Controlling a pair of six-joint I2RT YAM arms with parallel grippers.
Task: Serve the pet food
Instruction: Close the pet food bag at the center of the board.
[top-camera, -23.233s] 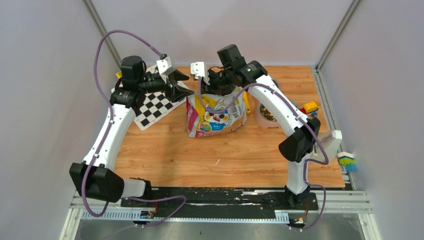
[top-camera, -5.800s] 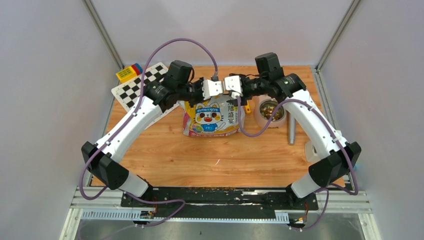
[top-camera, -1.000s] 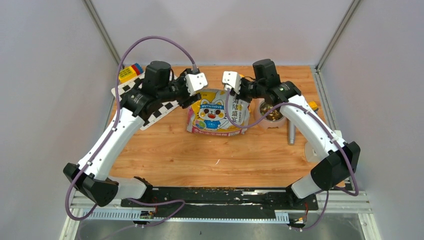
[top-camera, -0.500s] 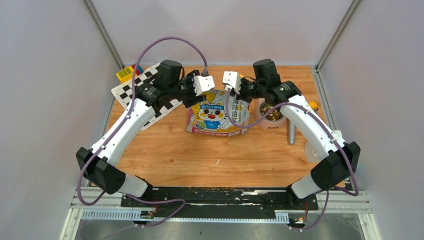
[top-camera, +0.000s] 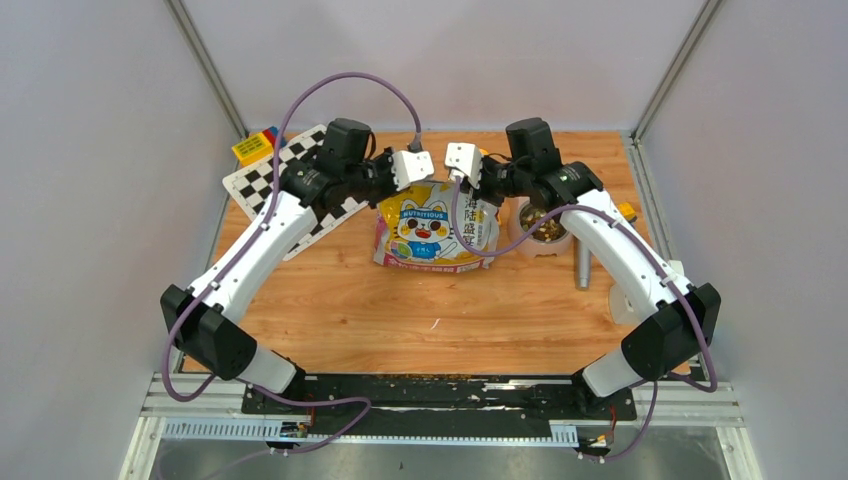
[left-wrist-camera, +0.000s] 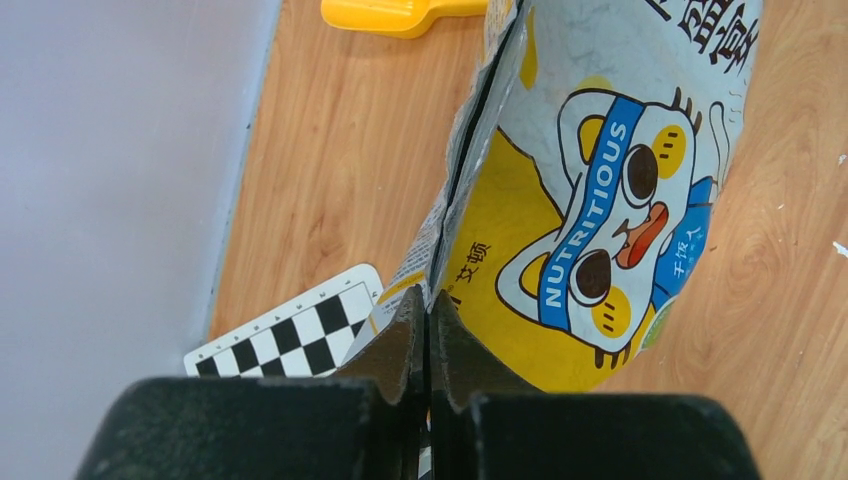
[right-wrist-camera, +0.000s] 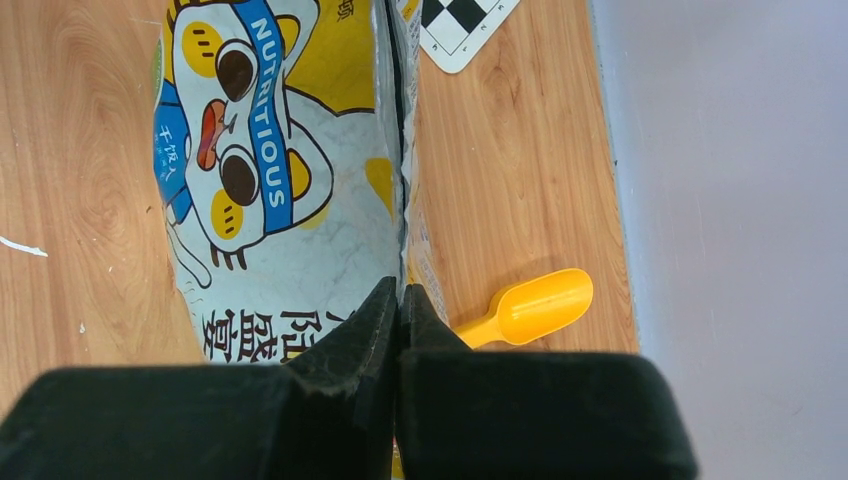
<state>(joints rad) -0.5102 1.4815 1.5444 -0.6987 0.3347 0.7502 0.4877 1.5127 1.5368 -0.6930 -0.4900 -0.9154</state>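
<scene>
The cartoon-cat bag (top-camera: 435, 228) stands upright mid-table. My left gripper (top-camera: 392, 195) is shut on its top left corner; in the left wrist view the gripper (left-wrist-camera: 428, 310) pinches the bag's (left-wrist-camera: 600, 180) sealed top edge. My right gripper (top-camera: 482, 192) is shut on the top right corner, and the right wrist view shows that gripper (right-wrist-camera: 398, 300) clamped on the edge of the bag (right-wrist-camera: 280, 150). Brown pet food (top-camera: 545, 228) lies in a bowl (top-camera: 520, 240) right of the bag. The yellow scoop (right-wrist-camera: 535, 305) lies behind the bag, and the left wrist view catches the scoop (left-wrist-camera: 400, 12) too.
A checkerboard card (top-camera: 275, 185) lies at the back left with coloured blocks (top-camera: 258, 145) beside it. A metal cylinder (top-camera: 581, 265) lies right of the bowl, and a yellow block (top-camera: 626, 210) sits further right. Walls close in the back and sides.
My left arm has come down a little to the bag's top left corner and its jaws have shut on the edge. The right arm has moved right; the bag has not moved.
</scene>
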